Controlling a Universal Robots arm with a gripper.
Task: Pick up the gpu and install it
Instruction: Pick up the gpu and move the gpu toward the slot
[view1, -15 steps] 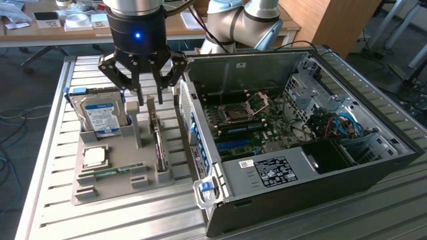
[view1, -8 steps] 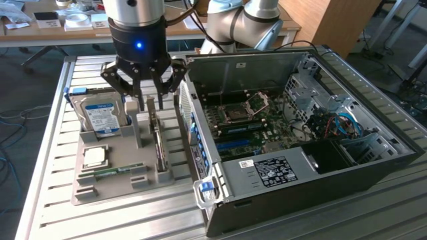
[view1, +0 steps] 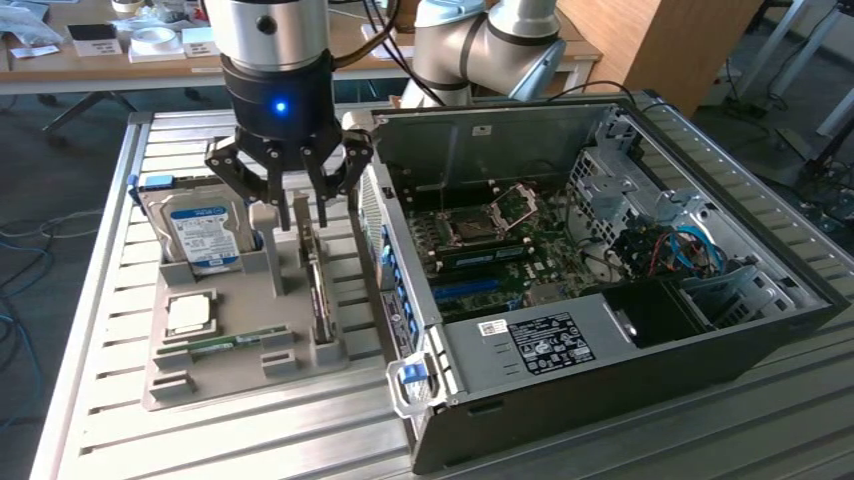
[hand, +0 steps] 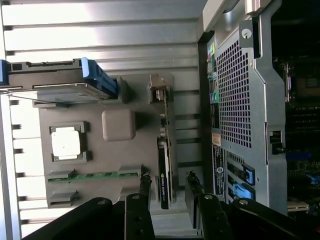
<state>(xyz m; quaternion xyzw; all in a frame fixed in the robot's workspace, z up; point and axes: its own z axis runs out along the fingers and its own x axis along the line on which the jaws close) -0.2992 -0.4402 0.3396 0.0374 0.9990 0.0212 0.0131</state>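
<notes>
gripper (view1: 304, 222): spread, straddling gpu (hand: 164, 170), not pinching
gpu: standing on edge in tray (view1: 227, 378) on counter (view1: 94, 400)
progress: pickup not yet done, install in case (view1: 601, 420) left

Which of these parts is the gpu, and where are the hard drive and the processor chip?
gpu (hand: 164, 172): wrist view, on its dark edge facing the camera.
hard drive (view1: 207, 238): exterior view, on its blue-white label.
processor chip (view1: 188, 313): exterior view, on its silver lid.

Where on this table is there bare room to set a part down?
Bare slats lie in front of the grey tray, at the exterior view's lower left, and in a strip along the table edge beside the hard drive. Crowded: the gap between tray and computer case, where the gpu stands below the gripper.
</notes>
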